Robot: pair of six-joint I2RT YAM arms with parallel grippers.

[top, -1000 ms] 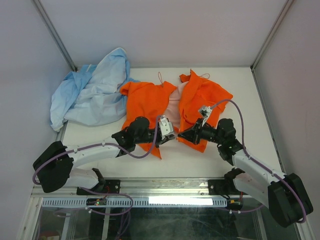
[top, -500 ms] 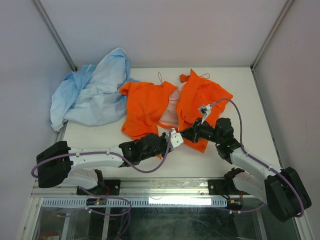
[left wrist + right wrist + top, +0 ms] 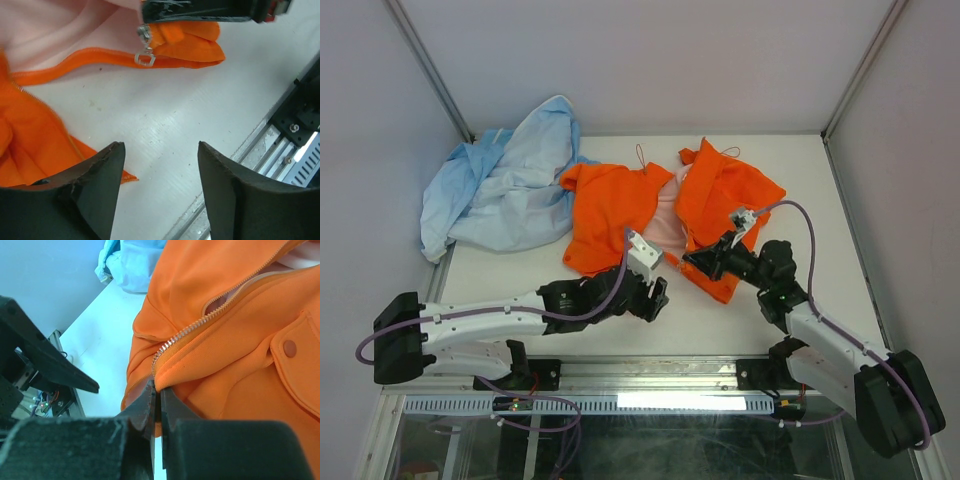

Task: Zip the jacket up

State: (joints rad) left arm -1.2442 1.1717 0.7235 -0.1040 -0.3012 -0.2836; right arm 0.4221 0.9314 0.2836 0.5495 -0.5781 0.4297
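The right fingers [image 3: 144, 407] are clenched on the bottom hem of the jacket [image 3: 615, 205], right at the foot of its zipper teeth [image 3: 200, 322]. The pinch lifts that corner a little off the surface [image 3: 165, 135]. In the left wrist view the metal zipper pull [image 3: 145, 59] dangles free just under them. That hold most likely serves to keep the slider end steady and presented for the other side to be brought to it.

The left fingers [image 3: 95, 185] are spread apart with nothing between them, hovering over bare surface just near the pull. The hem of the opposite panel, with its own line of teeth, lies beside and under 1 of them; whether that finger touches the cloth cannot be told from this angle. This looks like a position between grasps.

Outward, the jacket lies spread on the middle of the surface, front up. Its 2 panels are parted in a V, so the pale pink lining [image 3: 665, 215] shows between them, and nothing is zipped yet. A snap button [image 3: 289, 347] sits on the held panel. The light blue garment [image 3: 505, 190] is heaped at the far left, touching the jacket's shoulder but clear of the zipper.
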